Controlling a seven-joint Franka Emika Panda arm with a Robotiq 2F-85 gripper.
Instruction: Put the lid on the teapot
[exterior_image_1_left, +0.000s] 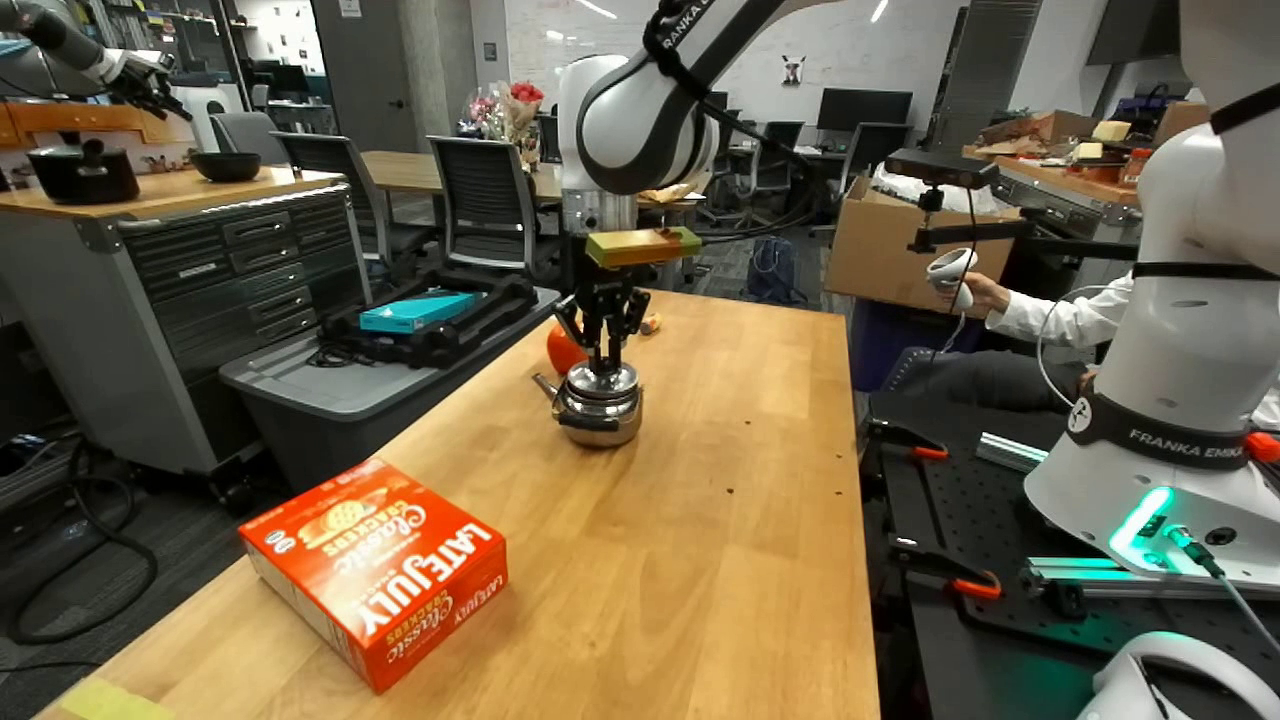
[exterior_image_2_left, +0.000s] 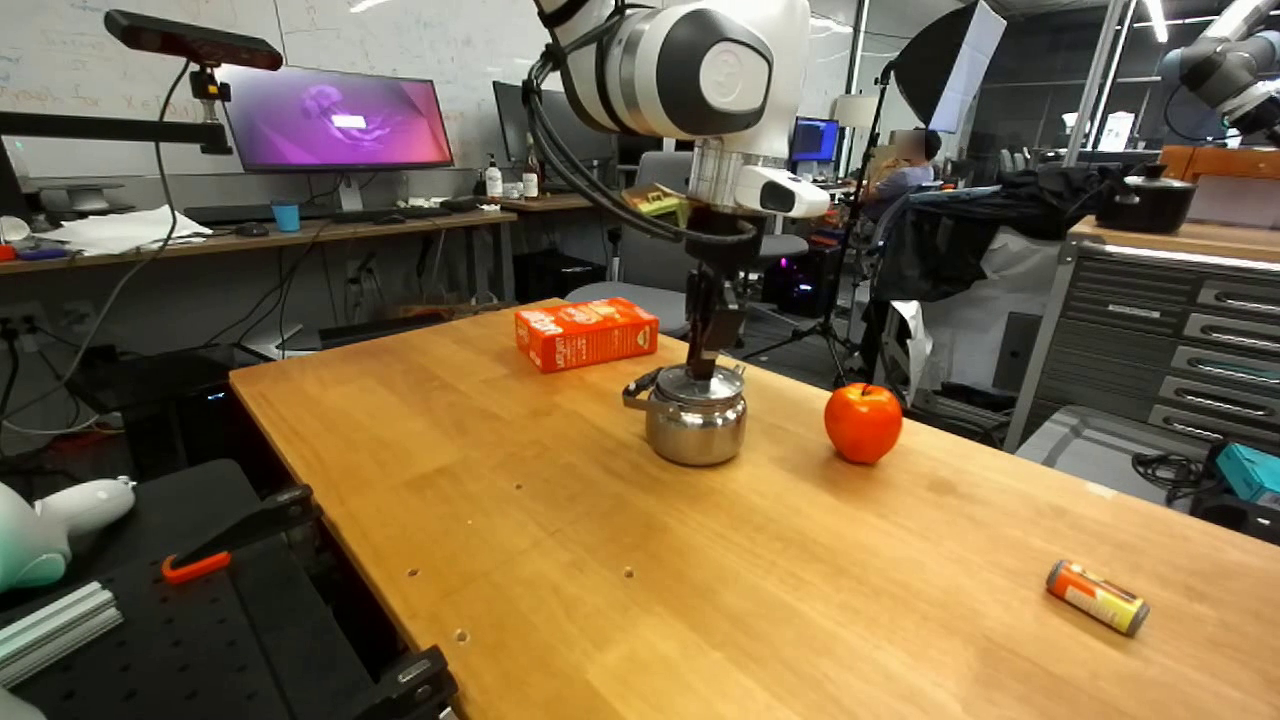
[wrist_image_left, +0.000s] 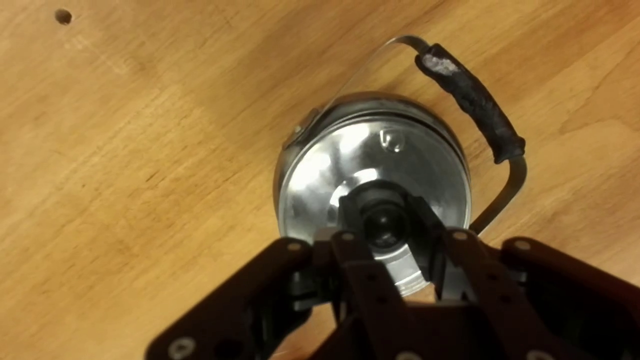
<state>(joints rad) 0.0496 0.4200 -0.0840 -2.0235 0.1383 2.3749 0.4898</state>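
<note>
1. Wooden table (exterior_image_2_left: 560, 540) carries the teapot (exterior_image_2_left: 697, 435).
2. Fingers of the gripper (wrist_image_left: 384, 212) pinch the lid (wrist_image_left: 380, 162) by its knob (wrist_image_left: 385, 229), atop the teapot.
3. Seating looks in hand; next, confirm it lies level, then release.

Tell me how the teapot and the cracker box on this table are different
The teapot is round, shiny silvery metal, while the cracker box is orange-red, printed and straight-edged. The teapot is the smaller of the two, and the cracker box is clearly wider. The claw is at the lid on top of the teapot, but well away from the cracker box. Both rest on the wooden table.
</note>
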